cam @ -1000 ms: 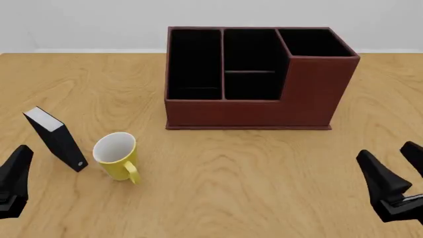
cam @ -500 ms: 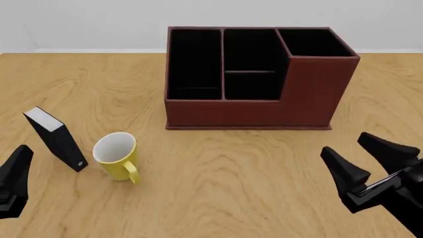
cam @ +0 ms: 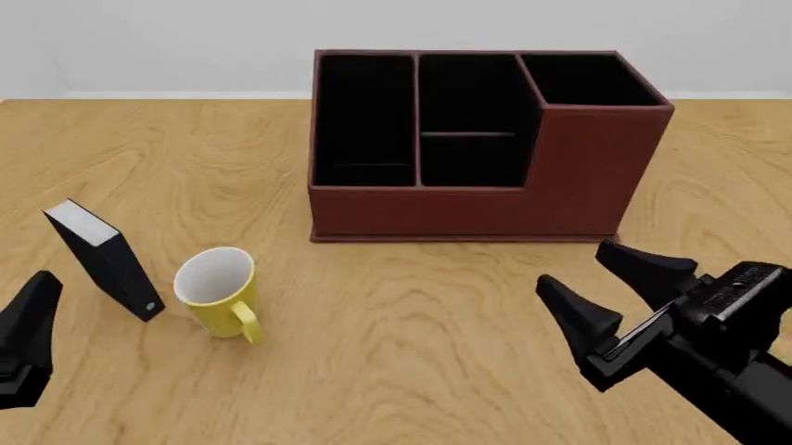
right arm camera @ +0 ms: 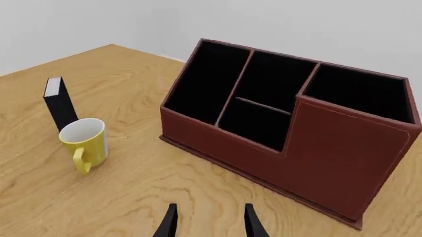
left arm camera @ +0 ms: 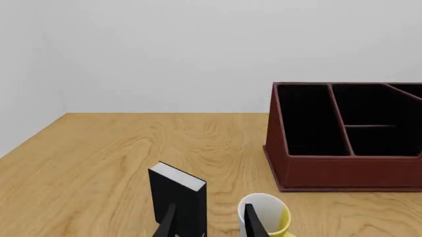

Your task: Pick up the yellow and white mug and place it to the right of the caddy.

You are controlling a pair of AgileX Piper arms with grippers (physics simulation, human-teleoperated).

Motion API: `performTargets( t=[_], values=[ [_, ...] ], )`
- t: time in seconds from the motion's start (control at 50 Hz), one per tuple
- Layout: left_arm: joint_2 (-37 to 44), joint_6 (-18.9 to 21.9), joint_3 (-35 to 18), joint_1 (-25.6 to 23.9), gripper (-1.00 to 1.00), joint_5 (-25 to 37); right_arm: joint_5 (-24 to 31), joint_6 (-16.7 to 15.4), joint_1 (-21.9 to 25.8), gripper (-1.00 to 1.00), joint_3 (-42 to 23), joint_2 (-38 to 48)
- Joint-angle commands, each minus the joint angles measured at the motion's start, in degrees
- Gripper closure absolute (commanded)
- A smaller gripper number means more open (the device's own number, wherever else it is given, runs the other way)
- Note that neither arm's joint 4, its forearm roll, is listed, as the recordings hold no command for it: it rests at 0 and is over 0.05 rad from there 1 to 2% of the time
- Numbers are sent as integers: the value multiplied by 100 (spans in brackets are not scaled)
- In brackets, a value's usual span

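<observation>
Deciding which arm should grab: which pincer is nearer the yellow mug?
Left. The left pincer sits just left of the yellow mug, past the black box; the right pincer is far right.

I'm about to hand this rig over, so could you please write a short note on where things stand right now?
Left gripper: open, empty, low at the table's near left edge.
Right gripper: open, empty, above the table just in front of the caddy's right end.
Yellow and white mug: upright on the table, front left, handle towards the arms, just right of a small black-and-white box.
Caddy: centre back.
Done: nothing; mug not yet grasped.
Left: grasp the mug, carry it over, set it down right of the caddy.
</observation>
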Motion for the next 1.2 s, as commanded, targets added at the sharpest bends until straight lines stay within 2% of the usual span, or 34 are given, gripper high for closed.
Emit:
performTargets(
  t=[0.02, 0.26, 0.42, 0.78, 0.92, 1.2],
  values=[
    [0, 0, 0, 0, -100, 0, -501, -47, 499, -100, -198, 736],
    [0, 0, 0, 0, -100, 0, -1075, -16, 943, -100, -467, 1607],
    [0, 0, 0, 0, -100, 0, -1187, -20, 1112, -100, -628, 1906],
    [0, 0, 0, 0, -100, 0, -1205, -60, 1589, -100, -1111, 2531],
    [0, 0, 0, 0, -100, 0, -1300, -82, 1602, -100, -1210, 2784],
    [0, 0, 0, 0, -100, 0, -1136, -129, 1711, -100, -1544, 2970]
  ],
)
